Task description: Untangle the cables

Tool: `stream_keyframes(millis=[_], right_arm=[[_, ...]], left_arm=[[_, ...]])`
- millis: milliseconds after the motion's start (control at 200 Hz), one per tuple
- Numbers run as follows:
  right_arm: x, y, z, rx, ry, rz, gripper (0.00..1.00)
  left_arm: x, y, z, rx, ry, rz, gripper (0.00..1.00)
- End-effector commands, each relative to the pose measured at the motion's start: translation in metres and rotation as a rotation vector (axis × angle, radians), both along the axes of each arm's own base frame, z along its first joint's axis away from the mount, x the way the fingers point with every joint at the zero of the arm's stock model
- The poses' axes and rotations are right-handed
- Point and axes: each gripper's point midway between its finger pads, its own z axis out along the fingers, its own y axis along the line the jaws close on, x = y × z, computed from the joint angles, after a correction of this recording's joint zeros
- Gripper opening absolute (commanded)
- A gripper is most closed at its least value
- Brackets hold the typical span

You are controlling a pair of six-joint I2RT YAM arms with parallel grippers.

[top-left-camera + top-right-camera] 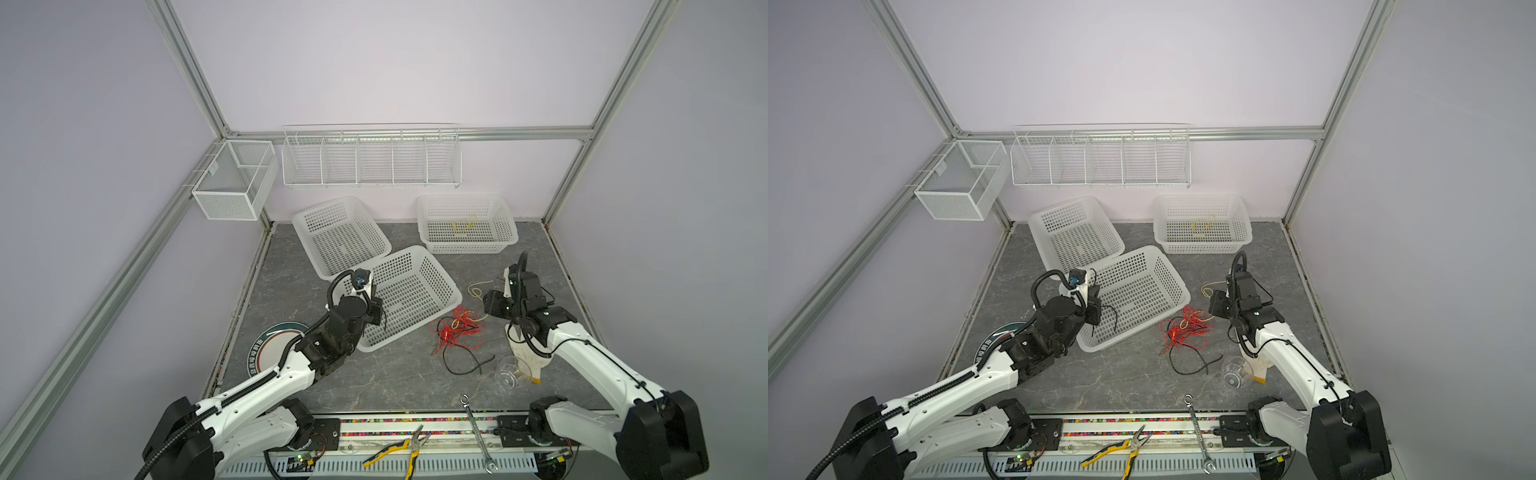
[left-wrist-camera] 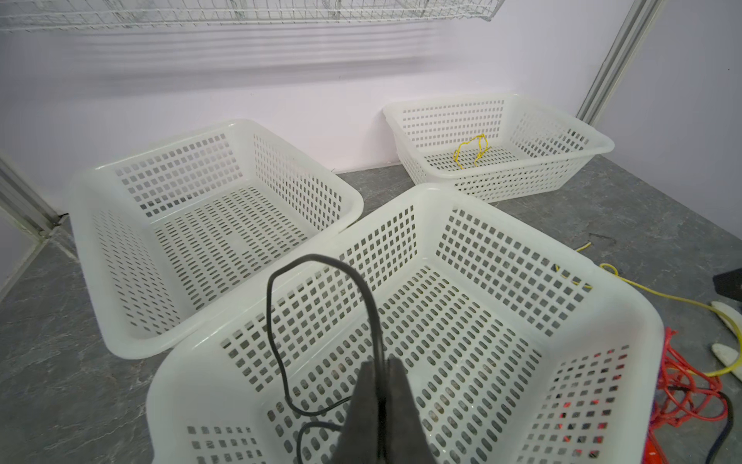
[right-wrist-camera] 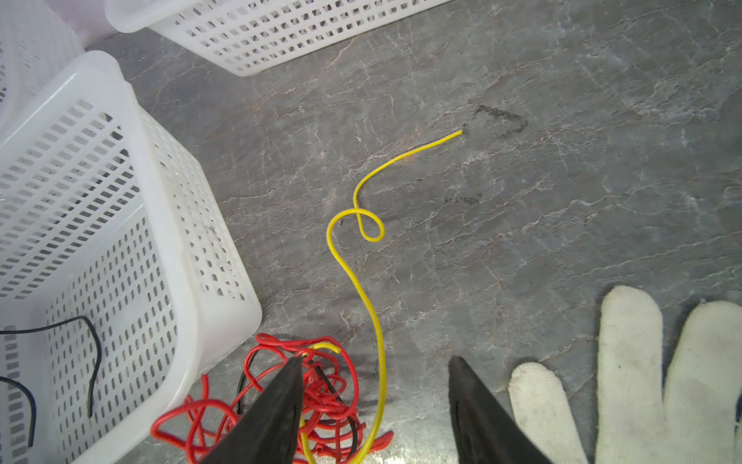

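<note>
Pliers [image 1: 397,451]: yellow-handled, at the front edge, with a wrench [image 1: 477,432] just beside them; we see both well apart from the wires.
Left gripper [image 2: 379,367]: we see its fingers pressed together, pinching a thin black cable [image 2: 309,257].
Thin black cable: it arches up from the pinch and hangs in loose loops over the near basket [image 2: 437,195].
Right gripper [image 3: 375,360]: jaws spread wide, low over the grey table [image 3: 562,225]; we see nothing pinched between them.
Yellow cable [image 3: 329,237]: it lies on the table, curls in one small loop, then runs between the spread jaws toward the tangle. We cannot tell whether it touches either finger.
Red cable [image 1: 457,330]: a kinked heap on the table, just beside the near basket's corner. In the right wrist view one jaw sits over it.
Black cable [image 1: 459,372]: a wide open curve on the table at the near side of the red heap, with one part running into it.
Second yellow cable [image 1: 463,224]: coiled by itself inside the far right basket [image 1: 457,205].
Far left basket [image 1: 328,216]: its near edge meets the near basket's rim.
White glove [image 3: 642,361]: flat on the table, just beside the right gripper.
Clear cup [image 1: 507,372]: we see it near the glove.
Plate [image 1: 270,345]: partly hidden under the left arm.
</note>
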Motion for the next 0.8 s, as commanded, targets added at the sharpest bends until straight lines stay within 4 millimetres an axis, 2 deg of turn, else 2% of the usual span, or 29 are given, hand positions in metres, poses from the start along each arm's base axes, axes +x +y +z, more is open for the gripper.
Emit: stream_keyframes(millis=[0,140,275,375,570,665,795], right_arm=[[-0.007,-0.004,-0.013,-0.011,0.032,-0.023,0.59],[-0.008,0.003,-0.020,0.025,0.038,-0.003,0.59],[-0.007,0.010,-0.026,0.049,0.051,0.021,0.57],[-0.006,0.014,-0.029,0.067,0.054,0.029,0.55],[-0.002,0.019,-0.028,0.091,0.046,0.042,0.50],[-0.003,0.020,-0.028,0.097,0.042,0.046,0.42],[-0.004,0.020,-0.027,0.099,0.041,0.049,0.21]], left_arm=[[0.002,-0.013,-0.011,-0.039,0.039,-0.035,0.02],[0.005,-0.026,-0.024,-0.030,0.072,-0.067,0.05],[0.006,-0.035,-0.032,-0.009,0.109,-0.100,0.26],[0.003,-0.044,-0.029,-0.010,0.112,-0.154,0.38],[-0.016,-0.076,-0.014,0.024,0.054,-0.316,0.50],[-0.027,-0.094,-0.008,0.069,0.009,-0.377,0.51],[-0.039,-0.119,-0.007,0.041,-0.002,-0.486,0.51]])
